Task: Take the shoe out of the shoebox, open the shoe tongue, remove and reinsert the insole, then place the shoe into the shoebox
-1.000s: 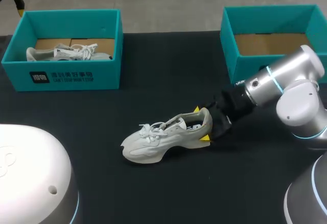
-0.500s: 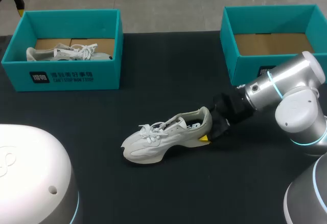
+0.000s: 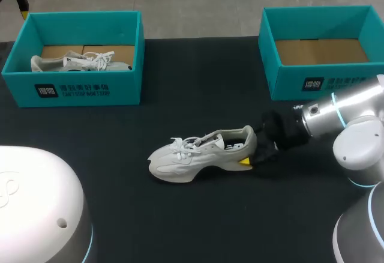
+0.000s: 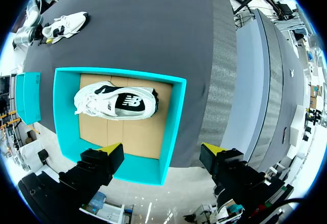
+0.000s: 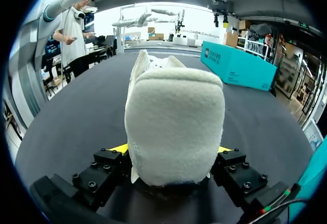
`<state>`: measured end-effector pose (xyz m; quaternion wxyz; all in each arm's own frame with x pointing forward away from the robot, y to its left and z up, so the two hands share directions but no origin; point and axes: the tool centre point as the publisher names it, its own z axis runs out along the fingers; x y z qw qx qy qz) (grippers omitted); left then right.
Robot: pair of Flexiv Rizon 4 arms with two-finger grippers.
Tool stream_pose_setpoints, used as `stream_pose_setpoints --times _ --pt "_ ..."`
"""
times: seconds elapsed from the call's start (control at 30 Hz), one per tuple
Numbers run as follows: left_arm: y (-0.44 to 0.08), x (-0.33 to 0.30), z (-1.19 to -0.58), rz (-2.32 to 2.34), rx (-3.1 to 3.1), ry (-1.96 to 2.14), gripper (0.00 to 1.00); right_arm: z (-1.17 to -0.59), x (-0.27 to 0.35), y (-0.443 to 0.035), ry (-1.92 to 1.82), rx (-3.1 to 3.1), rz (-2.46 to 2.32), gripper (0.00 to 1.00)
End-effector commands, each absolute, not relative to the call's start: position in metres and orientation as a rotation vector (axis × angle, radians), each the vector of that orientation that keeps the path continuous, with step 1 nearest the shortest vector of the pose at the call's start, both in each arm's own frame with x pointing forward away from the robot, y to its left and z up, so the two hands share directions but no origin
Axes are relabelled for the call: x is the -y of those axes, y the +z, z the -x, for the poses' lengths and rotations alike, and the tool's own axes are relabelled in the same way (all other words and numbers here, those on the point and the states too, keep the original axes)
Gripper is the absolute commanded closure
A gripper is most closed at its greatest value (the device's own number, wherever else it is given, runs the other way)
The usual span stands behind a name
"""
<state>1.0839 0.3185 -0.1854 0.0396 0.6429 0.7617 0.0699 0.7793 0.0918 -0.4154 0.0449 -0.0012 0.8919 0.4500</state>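
The pale grey lace-up sneaker (image 3: 201, 156) is sitting upright on its sole near the middle of the black table surface (image 3: 198, 215). Its toe is pointing toward my left arm's side and its laces are lying loose on top. The right gripper (image 5: 172, 151) is clamping the padded heel, with one yellow-tipped finger pressing on each side. In the head view only one yellow tip is showing beside the heel.

Well apart, at the table's far right, the open teal cardboard shoebox (image 3: 288, 86) is showing its brown cardboard floor. At the far left, a second teal cardboard shoebox (image 3: 72, 89) is holding a white sneaker with a black side panel (image 4: 116, 103), which is lying on its side on the brown floor. The left gripper (image 4: 161, 150) is hanging above that box's edge, its jaws standing wide apart and touching nothing.
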Motion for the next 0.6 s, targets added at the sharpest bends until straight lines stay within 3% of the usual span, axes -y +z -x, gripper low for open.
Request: stream_pose_setpoints --times 0.03,0.6 --pt "-0.185 -0.319 -1.083 -1.972 -2.334 0.217 0.00 -0.769 -0.086 -0.412 1.355 -2.694 -0.042 1.00" --pt "-0.185 -0.319 -1.083 -1.972 -2.334 0.217 0.00 -0.766 -0.084 -0.426 1.330 -2.741 -0.060 1.00"
